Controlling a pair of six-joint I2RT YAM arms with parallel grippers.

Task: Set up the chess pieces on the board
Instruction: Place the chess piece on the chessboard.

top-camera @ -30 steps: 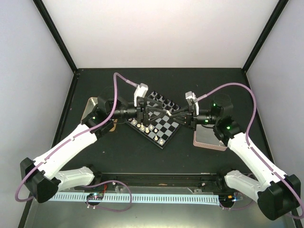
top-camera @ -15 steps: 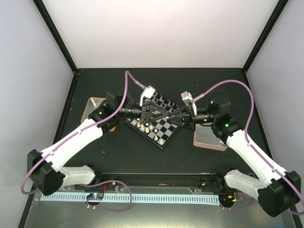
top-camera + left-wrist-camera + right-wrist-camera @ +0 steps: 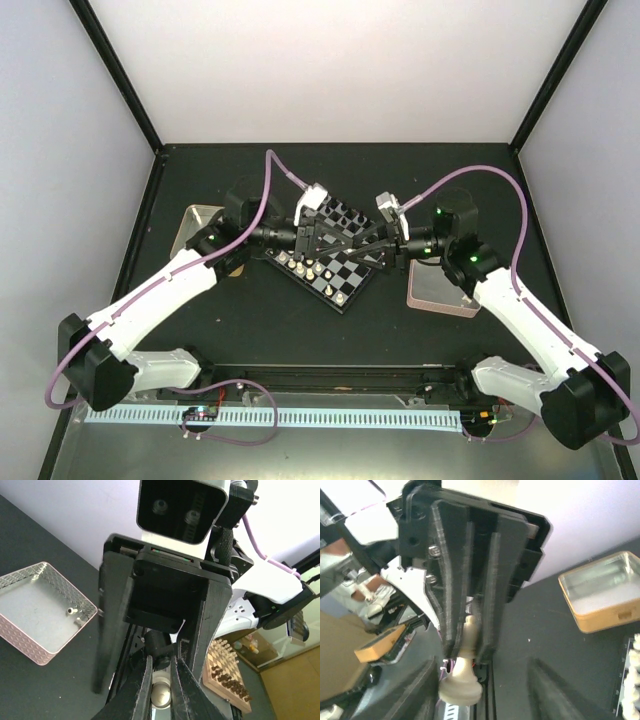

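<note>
My right gripper (image 3: pixel 469 649) is open; my left is clamped on one cream chess piece (image 3: pixel 461 682). Its head is pinched between the two fingers and its round base hangs clear below the tips. Its long axis runs along the fingers, with the base toward 6 o'clock, a shade to 7. The head is mostly hidden, so I cannot name the piece.

On the left gripper (image 3: pixel 162 655) the fingers (image 3: pixel 141 685) are drawn close, leaving a narrow slit. Something silver-grey and rounded sits at the tips. It is the base of the gripped piece.

From above, both grippers meet nose to nose over the one board (image 3: pixel 350 272), which is set as a diamond with a corner toward 6 o'clock. A row of cream pieces (image 3: pixel 303 266) stands along its 8 o'clock edge. I make out four or so, but they are too small for a sure count. A row of black pieces (image 3: pixel 345 212) lines the 1 o'clock edge, partly covered by the grippers.

One pink tray (image 3: pixel 440 297) lies at 4 o'clock of the board, its near corner under the right arm. In the left wrist view it holds two small bits I cannot identify. One yellow-rimmed tin (image 3: pixel 192 228) lies at 9 o'clock, half hidden by the left arm. In the right wrist view it looks bare inside.

Off at 4 o'clock in the left wrist view there is a blurred wooden board (image 3: pixel 227 672) with pieces on it.
</note>
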